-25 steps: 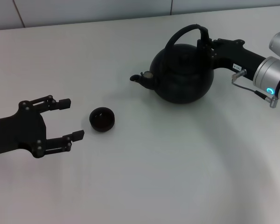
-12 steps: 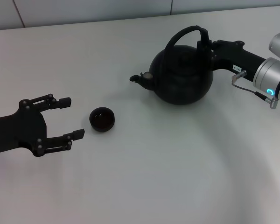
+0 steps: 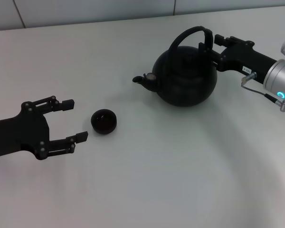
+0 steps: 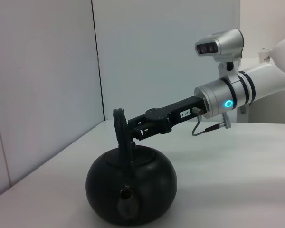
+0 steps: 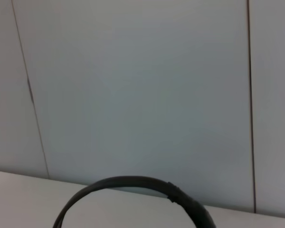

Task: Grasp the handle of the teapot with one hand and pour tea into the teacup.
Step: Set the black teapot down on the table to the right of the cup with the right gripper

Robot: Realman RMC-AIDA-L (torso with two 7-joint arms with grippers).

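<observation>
Since a second ago, the right arm's silver wrist is sitting a little farther toward 3 o'clock and slightly lower in the head view, while the teapot, teacup and left gripper are staying where they were.

Counting: one teapot, one teacup, two grippers. The teapot is resting on the white table at about 1 o'clock from the centre, its spout pointing toward 9 o'clock and its handle arching upright over the lid. The right gripper is reaching in from 3 o'clock and meeting the handle's 3 o'clock leg near the top; in the left wrist view its fingers are opening at that hoop, letting go of it. The right wrist view is showing only the arch of the handle against the wall.

The left gripper is hovering at 9 o'clock with its two fingers spread wide, holding nothing, the teacup lying just beyond the fingertips toward 3 o'clock and apart from them.

The teacup is standing well apart from the teapot, at 7 o'clock from the spout. Bare tabletop is running between them and across the whole 6 o'clock half; the table's far edge is passing close behind the teapot at 12 o'clock.
</observation>
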